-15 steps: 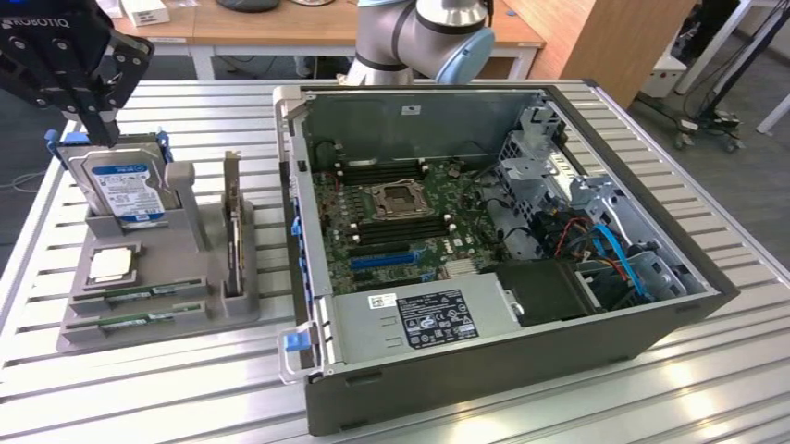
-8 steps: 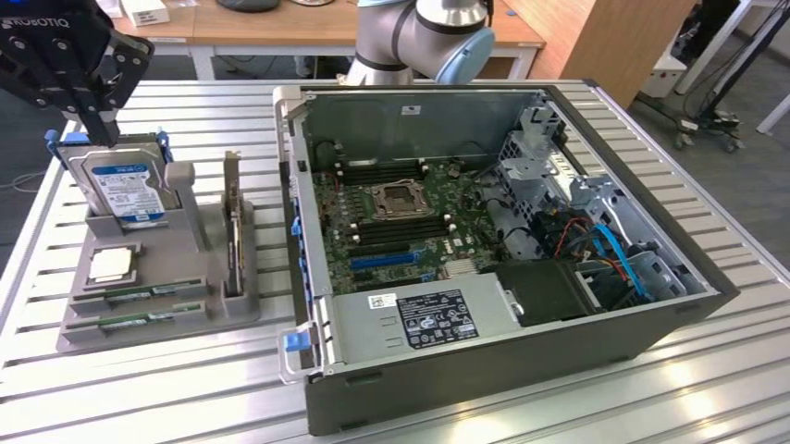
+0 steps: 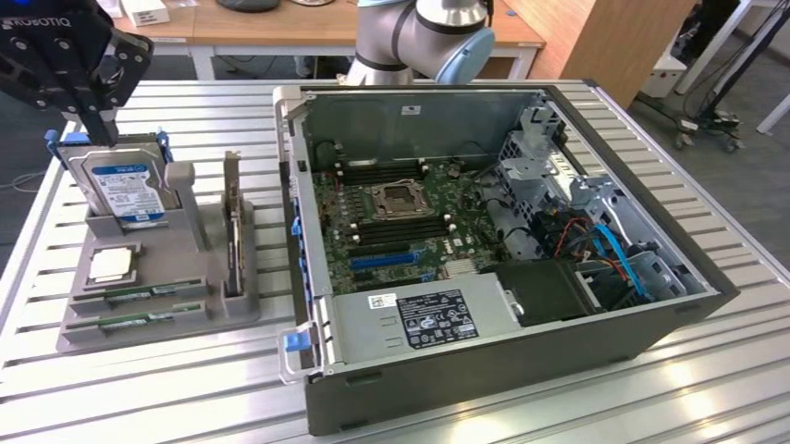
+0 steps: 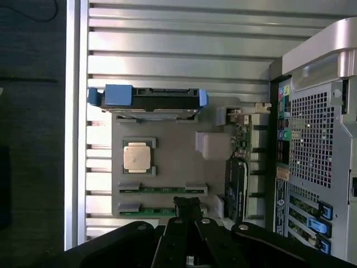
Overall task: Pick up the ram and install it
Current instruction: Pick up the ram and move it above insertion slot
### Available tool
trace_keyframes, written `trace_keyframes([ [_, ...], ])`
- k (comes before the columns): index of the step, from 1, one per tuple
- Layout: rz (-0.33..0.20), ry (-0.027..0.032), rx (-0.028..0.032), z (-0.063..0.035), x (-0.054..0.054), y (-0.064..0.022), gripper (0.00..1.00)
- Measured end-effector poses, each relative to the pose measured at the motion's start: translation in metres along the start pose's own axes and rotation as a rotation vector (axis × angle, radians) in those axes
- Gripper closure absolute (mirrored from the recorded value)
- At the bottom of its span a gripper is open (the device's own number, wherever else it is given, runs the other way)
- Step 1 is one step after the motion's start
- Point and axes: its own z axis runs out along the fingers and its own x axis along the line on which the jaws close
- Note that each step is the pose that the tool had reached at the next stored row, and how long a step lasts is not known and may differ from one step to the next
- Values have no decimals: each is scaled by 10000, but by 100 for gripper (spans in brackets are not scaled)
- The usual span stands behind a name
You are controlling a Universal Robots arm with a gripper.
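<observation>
Above the grey holder (image 3: 213,313), near its hard drive (image 3: 124,190) end, my gripper (image 3: 105,137) hangs with fingers pinched together on nothing. The ram (image 3: 139,320) sits in a slot at the holder's opposite end, a second stick (image 3: 154,294) just beside it. I judge this the approach, pick not yet made. Taking the ram calls for parted fingers straddling its thin edge.

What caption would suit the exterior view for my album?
Shut gripper hovers over a grey parts holder with two ram sticks, beside an open computer case.
</observation>
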Motion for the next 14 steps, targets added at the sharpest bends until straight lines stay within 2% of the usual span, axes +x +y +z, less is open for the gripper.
trace_keyframes([
  [14,-2391,108,-56,6,0,0,90],
])
